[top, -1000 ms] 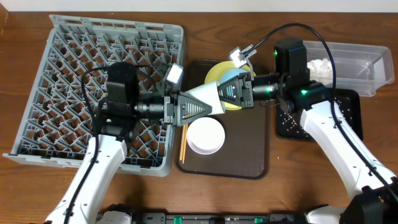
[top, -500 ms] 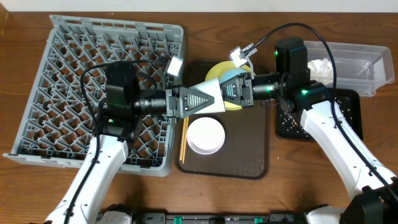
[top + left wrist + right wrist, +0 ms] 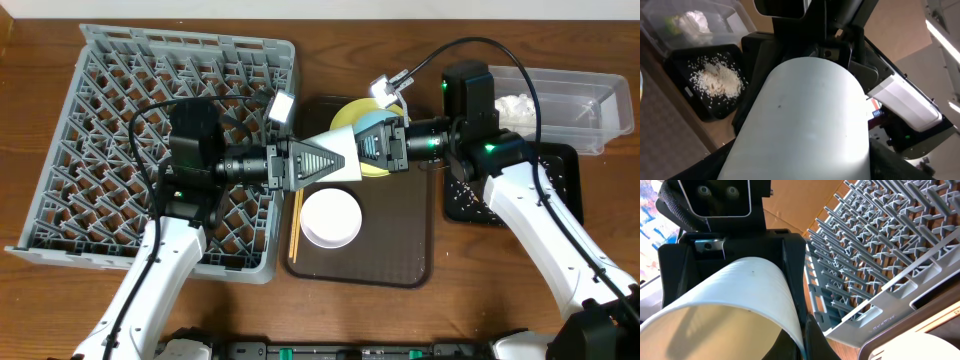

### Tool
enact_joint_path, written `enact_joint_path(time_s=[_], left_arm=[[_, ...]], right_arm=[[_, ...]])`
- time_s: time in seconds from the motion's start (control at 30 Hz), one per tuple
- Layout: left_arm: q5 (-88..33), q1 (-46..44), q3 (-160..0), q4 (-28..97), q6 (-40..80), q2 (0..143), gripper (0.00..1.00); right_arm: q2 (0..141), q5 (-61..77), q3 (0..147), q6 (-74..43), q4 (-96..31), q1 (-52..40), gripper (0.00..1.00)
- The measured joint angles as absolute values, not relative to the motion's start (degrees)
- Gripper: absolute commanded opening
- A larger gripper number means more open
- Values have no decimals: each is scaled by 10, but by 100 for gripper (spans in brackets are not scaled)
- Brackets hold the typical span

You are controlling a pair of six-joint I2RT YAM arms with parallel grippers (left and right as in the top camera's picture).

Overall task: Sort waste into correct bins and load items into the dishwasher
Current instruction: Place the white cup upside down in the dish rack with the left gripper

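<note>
A white bowl (image 3: 345, 155) hangs above the brown tray, between my two grippers. My right gripper (image 3: 368, 150) is shut on its rim; the right wrist view shows the fingers (image 3: 805, 340) pinching the bowl's wall (image 3: 725, 290). My left gripper (image 3: 325, 162) has a finger on each side of the bowl, whose outside (image 3: 805, 120) fills the left wrist view. The pale-yellow plate (image 3: 348, 115), the other white bowl (image 3: 330, 218) and the chopsticks (image 3: 295, 228) lie on the brown tray. The grey dish rack (image 3: 150, 110) stands at the left.
The brown serving tray (image 3: 390, 250) is in the middle. At the right, the clear tub (image 3: 580, 100) holds the white napkin (image 3: 515, 105). The black tray (image 3: 565, 190) holds rice crumbs (image 3: 715, 80). The two arms meet over the brown tray's back left.
My left gripper has closed on the bowl. The right arm and the bowl have stayed still.
</note>
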State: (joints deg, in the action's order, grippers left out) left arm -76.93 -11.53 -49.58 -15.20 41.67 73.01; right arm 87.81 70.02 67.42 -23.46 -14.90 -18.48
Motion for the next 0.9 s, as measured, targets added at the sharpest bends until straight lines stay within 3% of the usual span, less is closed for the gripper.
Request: enact_joint_path(time_s=[0.2, 0.33, 0.4, 0.67, 0.9], left_arm=[[-743, -117, -496, -152, 380, 730, 22], [-733, -117, -496, -152, 370, 730, 19], [-729, -117, -496, -153, 362, 730, 6], [-669, -99, -497, -101, 308, 729, 6], [-551, -31, -499, 34, 243, 729, 6]], right_arm=[[878, 680, 674, -235, -151, -185, 10], [878, 674, 674, -237, -152, -185, 27], [878, 674, 674, -237, -152, -185, 30], [878, 658, 674, -237, -163, -174, 40], [879, 561, 675, -208, -288, -140, 40]])
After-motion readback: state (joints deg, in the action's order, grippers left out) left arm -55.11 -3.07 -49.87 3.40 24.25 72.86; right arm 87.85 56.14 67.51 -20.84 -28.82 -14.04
